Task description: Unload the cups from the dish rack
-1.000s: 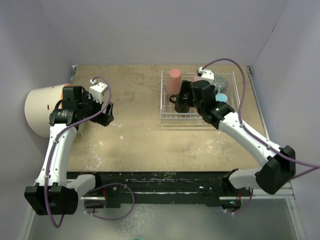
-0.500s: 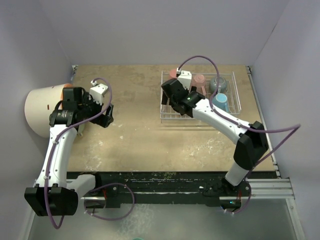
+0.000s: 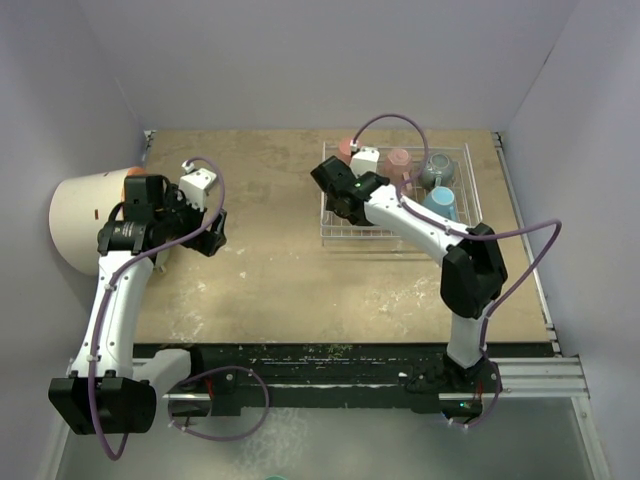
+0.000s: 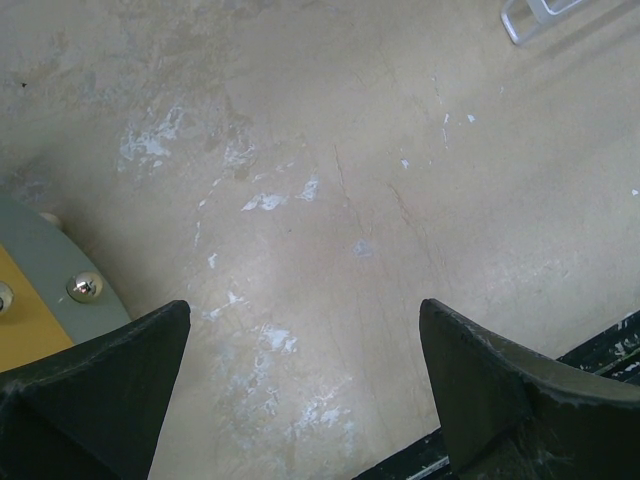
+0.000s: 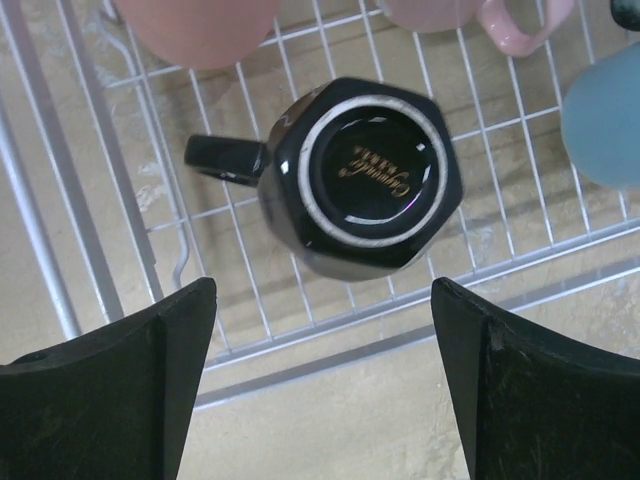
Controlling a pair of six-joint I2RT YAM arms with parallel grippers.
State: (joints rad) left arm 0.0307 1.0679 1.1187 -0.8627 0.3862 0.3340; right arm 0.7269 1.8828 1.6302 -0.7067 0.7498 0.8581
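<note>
Right wrist, black mug [image 5: 365,180] upside down, tumbler [image 5: 195,25], pink mug [image 5: 470,15] near

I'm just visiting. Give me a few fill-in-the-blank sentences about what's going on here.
The black mug stands ____ in the rack.
The right end effector hovers over it, jaws ____.
The left end effector holds ____.
Missing: upside down; open; nothing.

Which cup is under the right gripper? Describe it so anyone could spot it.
Find the white wire dish rack far right on the table. In its near-left corner sits the black mug, upside down. It is the only black cup, faceted, with gold script on its base.
</note>
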